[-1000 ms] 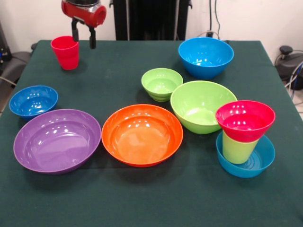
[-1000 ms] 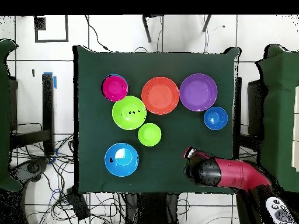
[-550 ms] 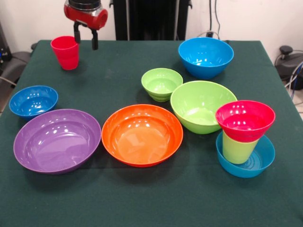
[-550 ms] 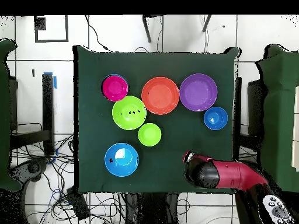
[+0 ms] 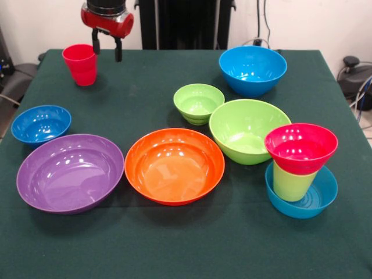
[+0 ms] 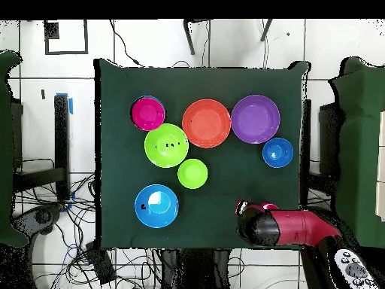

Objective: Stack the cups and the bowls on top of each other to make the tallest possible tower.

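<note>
The gripper (image 5: 107, 48) hangs with its fingers spread and empty, just right of the red cup (image 5: 80, 64) at the far left of the table (image 5: 174, 244); it seems clear of the cup. At the near right a red bowl (image 5: 301, 147) sits on a green cup (image 5: 292, 185) in a blue bowl (image 5: 317, 200).

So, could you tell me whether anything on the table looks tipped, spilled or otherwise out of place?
Nothing stands out. The stack at the table edge, red bowl on lime-green cup in the teal-blue bowl, sits straight. The red cup stands upright beside the hand, and the loose bowls rest flat.
</note>
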